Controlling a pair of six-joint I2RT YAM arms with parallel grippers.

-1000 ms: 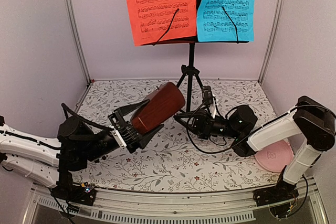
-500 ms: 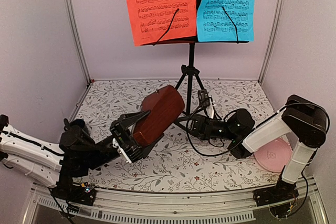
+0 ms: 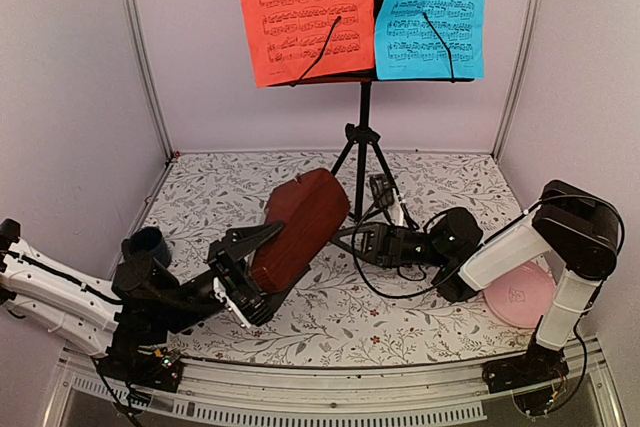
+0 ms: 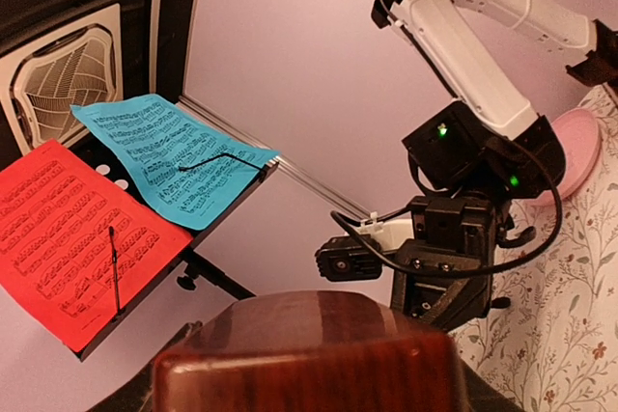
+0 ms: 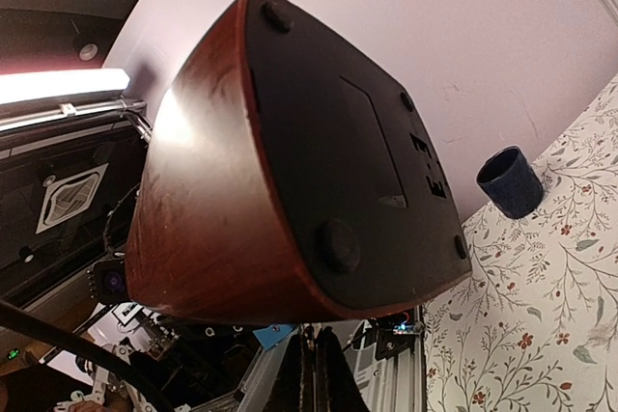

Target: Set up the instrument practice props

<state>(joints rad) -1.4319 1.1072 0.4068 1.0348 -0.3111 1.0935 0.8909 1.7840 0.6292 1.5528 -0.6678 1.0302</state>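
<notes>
Leftmost there's a dark mug (image 3: pixel 150 243) sitting on the flowery bench (image 3: pixel 350 322), not part of the job as far as I can see. Next to it the left pincer (image 3: pixel 262 265) is spread wide and clamped around the wooden metronome (image 3: pixel 300 225). The metronome is leaning way over, narrow end buried in the pincer and flat black underside with its rubber feet aimed toward the right arm. No edge of it is touching the bench. Up behind it the red sheet (image 3: pixel 300 12) is already clipped on the music stand (image 3: pixel 364 127), which is on its tripod legs at the back, and the blue sheet (image 3: pixel 432 9) hangs right beside the red one. The right pincer (image 3: pixel 348 237) is shut with nothing in it, held well above the bench by the metronome's base. The pink plate (image 3: pixel 525 299) sits far right under that arm. So I'd say the stand and the music are sorted, and what's left is getting the metronome upright on its feet and letting go.
</notes>
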